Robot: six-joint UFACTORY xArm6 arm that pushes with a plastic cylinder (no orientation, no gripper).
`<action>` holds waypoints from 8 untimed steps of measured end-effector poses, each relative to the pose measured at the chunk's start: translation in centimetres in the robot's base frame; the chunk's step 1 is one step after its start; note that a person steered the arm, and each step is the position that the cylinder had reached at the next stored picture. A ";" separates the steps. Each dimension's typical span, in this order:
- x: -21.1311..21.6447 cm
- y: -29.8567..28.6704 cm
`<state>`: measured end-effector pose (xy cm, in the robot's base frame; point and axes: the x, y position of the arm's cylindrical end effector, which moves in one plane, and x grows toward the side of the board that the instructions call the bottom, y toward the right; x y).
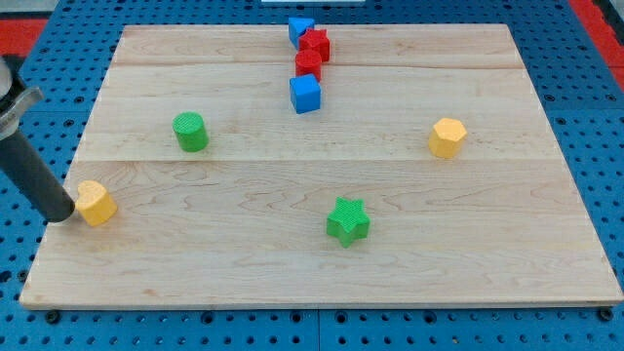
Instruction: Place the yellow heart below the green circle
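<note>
My tip (pixel 66 215), a bare rod without jaws, touches the yellow heart (pixel 96 203) at the board's (pixel 244 263) left edge; its pointing is unclear. Rightward: green circle (pixel 190 132), green star (pixel 347 220), yellow hexagon (pixel 447 137).

A straight, matte black, round rod; my tip (pixel 60 216) ends blunt, silver metal fitting above
</note>
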<state>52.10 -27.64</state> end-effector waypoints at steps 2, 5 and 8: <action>0.0 3.0; -2.0 8.6; -4.7 11.3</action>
